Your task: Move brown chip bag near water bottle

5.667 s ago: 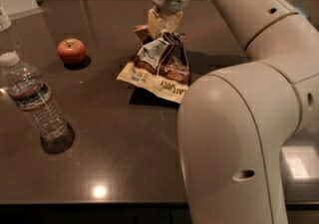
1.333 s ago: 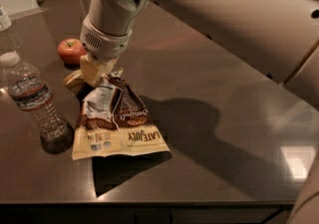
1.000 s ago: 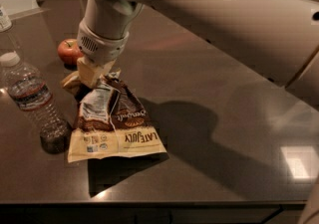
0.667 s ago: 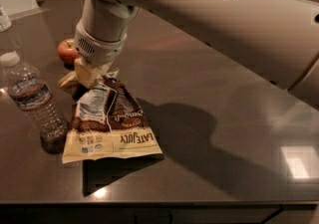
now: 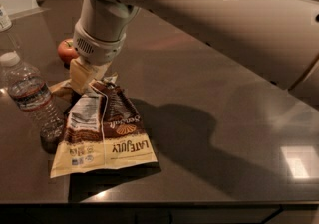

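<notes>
The brown chip bag [image 5: 102,131] slumps tilted, its lower cream band with "LATE JULY" lettering close above or touching the dark table [image 5: 209,118]. My gripper [image 5: 85,79] is opening at the bag's top, just above it, under the white arm. The water bottle [image 5: 31,98], clear with a white cap and a dark label, stands upright directly left of the bag, nearly touching it.
A red apple [image 5: 66,50] sits behind the gripper, partly hidden by the wrist. A white object [image 5: 4,18] shows at the far left edge. The table's front edge [image 5: 149,203] runs just below the bag.
The gripper carried the bag from the table's middle to the left, next to the bottle. In the last second it opened, letting go of the bag.
</notes>
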Controlling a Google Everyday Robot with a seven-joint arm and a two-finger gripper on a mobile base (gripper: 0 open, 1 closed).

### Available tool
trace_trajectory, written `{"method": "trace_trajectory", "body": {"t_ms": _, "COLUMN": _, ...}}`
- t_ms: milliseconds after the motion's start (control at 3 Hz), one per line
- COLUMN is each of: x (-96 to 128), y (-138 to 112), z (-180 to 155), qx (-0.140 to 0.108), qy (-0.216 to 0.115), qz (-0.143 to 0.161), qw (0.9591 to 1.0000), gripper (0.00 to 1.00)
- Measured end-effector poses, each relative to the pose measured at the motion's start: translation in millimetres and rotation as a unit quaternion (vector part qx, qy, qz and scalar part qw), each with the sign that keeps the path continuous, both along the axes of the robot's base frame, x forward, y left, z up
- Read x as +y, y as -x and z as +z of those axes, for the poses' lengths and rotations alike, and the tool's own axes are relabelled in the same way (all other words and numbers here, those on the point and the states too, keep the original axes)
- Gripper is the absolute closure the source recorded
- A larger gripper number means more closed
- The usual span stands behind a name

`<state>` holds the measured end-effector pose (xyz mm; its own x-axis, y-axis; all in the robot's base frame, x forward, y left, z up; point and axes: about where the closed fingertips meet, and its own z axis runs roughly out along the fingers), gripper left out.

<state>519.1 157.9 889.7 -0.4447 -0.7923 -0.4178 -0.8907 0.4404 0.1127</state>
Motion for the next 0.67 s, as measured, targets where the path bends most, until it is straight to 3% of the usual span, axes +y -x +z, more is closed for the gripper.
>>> {"method": "trace_trajectory", "body": {"t_ms": 333, "x": 0.6, "y": 1.0, "z": 0.3, "qx": 0.000, "qy": 0.000, "qz": 0.001, "qw": 1.0000, "gripper": 0.00}}
{"method": "trace_trajectory", "body": {"t_ms": 667, "x": 0.6, "y": 1.0, "z": 0.3, "qx": 0.000, "qy": 0.000, "qz": 0.001, "qw": 1.0000, "gripper": 0.00}}
